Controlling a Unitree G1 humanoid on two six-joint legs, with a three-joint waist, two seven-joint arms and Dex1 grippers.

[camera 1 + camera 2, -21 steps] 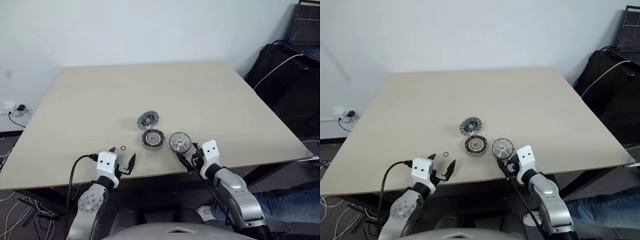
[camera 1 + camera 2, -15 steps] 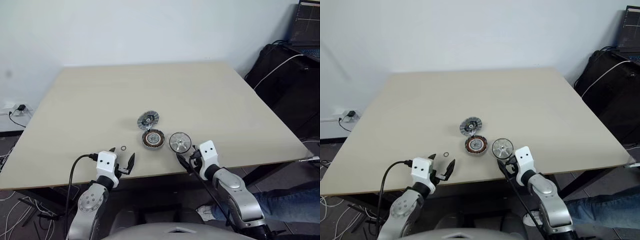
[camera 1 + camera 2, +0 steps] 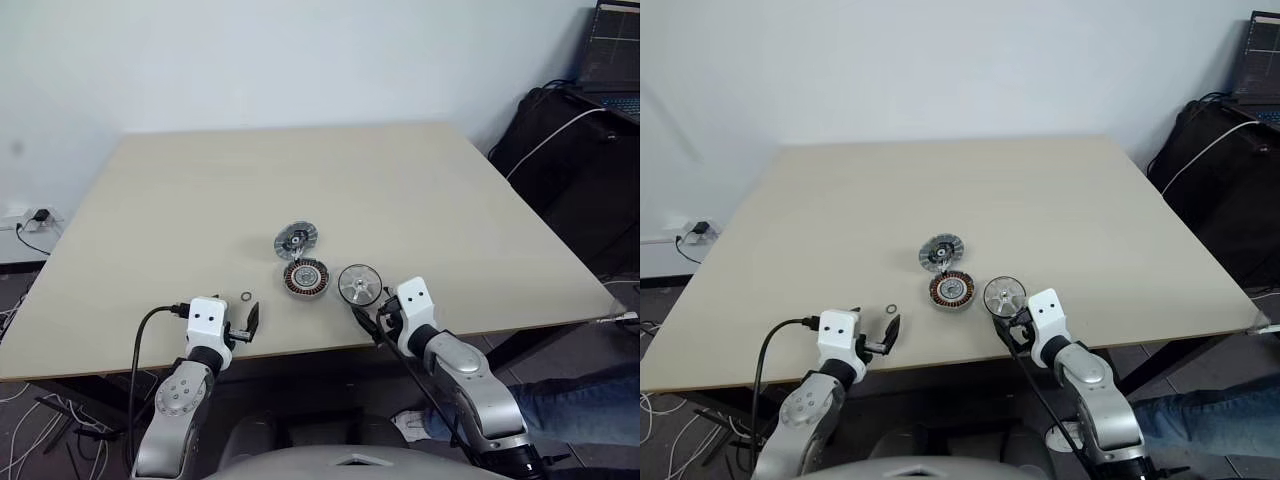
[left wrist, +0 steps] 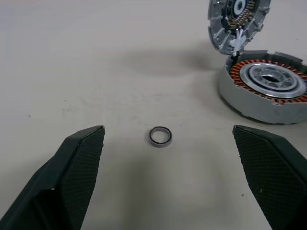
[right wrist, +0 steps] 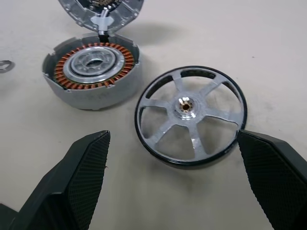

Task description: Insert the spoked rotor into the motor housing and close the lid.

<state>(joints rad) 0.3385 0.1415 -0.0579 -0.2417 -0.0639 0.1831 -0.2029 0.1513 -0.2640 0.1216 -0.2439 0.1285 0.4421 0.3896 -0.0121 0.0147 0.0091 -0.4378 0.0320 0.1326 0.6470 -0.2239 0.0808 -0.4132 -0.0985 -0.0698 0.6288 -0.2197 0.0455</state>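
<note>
Right now the right gripper (image 5: 175, 191) hangs with jaws wide apart, the spoked rotor (image 5: 191, 115) lying flat on the counter (image 3: 400, 180) dead ahead between them — nothing blocking. Just beside it sits the motor housing (image 5: 92, 75), the lid (image 3: 296, 239) propped behind. Over left, the left gripper (image 4: 168, 177), jaws apart too, faces a tiny loose ring (image 4: 160, 136).

Matt, pale, faintly speckled table top (image 5: 268, 43). Shiny cast-metal spoked rotor (image 5: 191, 114) with glossy dark rim. Dull grey metal motor housing (image 5: 91, 75), coppery windings inside. Ribbed metal lid (image 4: 237, 21). Small polished ring (image 4: 160, 136). Black cross-hatched rubbery fingers (image 4: 79, 163).
</note>
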